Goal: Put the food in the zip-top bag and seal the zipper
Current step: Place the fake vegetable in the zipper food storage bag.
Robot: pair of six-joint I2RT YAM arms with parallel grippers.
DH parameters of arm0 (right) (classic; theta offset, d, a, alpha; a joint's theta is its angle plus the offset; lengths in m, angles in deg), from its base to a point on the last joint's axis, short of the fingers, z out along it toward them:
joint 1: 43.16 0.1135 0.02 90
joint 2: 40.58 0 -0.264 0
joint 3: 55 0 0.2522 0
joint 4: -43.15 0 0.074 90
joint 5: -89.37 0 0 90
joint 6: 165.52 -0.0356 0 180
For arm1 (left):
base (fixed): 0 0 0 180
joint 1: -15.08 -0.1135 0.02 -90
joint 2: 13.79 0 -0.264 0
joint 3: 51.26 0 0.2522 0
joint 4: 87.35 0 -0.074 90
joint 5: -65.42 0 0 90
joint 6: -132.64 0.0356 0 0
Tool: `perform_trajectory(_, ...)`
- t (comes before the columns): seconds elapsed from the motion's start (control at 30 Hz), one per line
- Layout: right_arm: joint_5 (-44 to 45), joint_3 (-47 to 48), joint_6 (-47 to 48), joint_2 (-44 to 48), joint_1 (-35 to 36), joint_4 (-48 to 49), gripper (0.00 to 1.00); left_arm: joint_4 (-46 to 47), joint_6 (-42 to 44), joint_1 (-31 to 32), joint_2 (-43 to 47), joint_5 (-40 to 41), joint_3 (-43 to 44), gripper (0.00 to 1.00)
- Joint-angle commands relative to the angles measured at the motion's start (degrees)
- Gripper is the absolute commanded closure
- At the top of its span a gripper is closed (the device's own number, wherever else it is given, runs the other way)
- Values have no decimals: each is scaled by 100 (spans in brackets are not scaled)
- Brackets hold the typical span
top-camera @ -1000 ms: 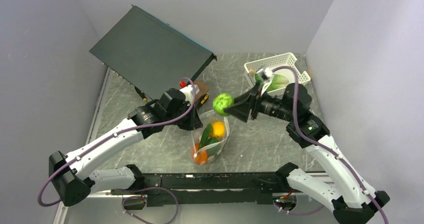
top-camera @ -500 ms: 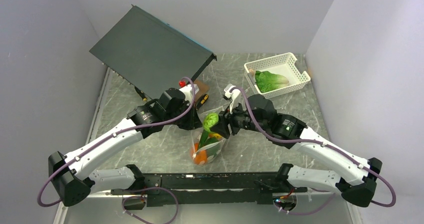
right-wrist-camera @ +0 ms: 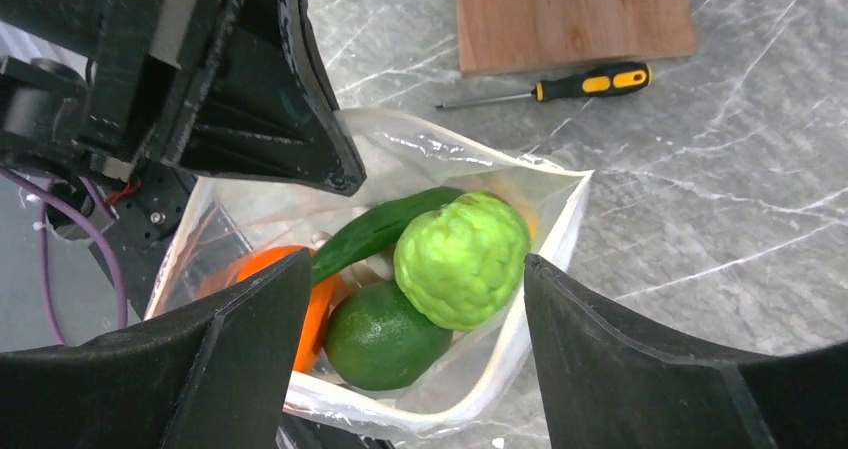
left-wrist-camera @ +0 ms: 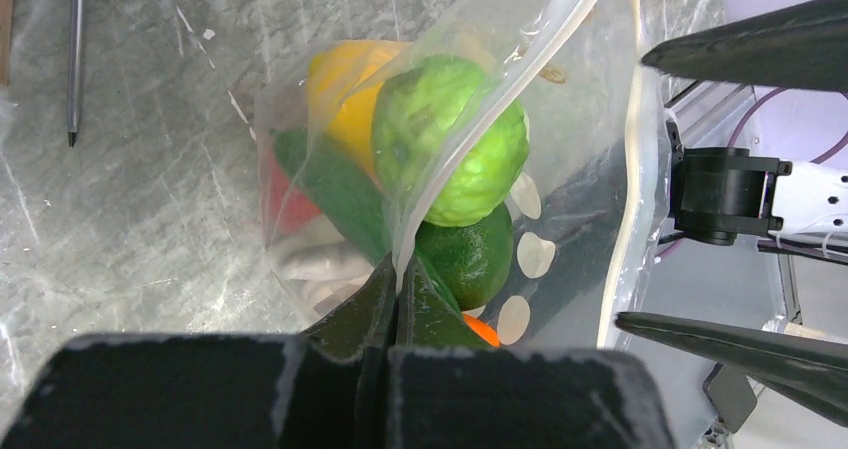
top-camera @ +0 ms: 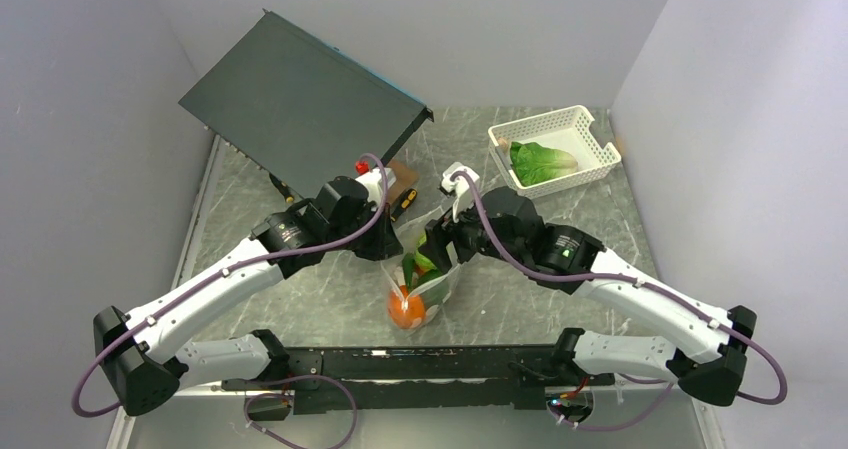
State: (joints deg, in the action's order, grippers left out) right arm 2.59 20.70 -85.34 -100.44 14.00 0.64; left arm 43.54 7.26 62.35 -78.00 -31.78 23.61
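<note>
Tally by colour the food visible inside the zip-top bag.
Green: 3 (bumpy fruit, round dark fruit, long piece)
Yellow fruit: 1
Orange fruit: 1
Red piece: 1
Pale beige piece: 1
Total: 7

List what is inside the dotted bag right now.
Inside the bag: a bumpy green fruit on top, a dark green lime, an orange, a long green piece and a yellow fruit. A red piece and a pale beige piece show beneath them.
</note>
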Motion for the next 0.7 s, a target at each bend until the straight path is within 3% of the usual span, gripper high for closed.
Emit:
perform_trajectory(0.0, 231, 498, 80, 38, 34, 267, 21, -68, 44, -22, 108, 108, 218, 100)
perform_trajectory(0.37, 1588, 1000, -107, -147, -232, 795, 24, -153, 84, -17, 144, 182, 195, 100)
perform_trajectory(0.67, 1243, 832, -844, -394, -1966, 1168, 23, -140, 81, -22, 186, 170, 133, 100)
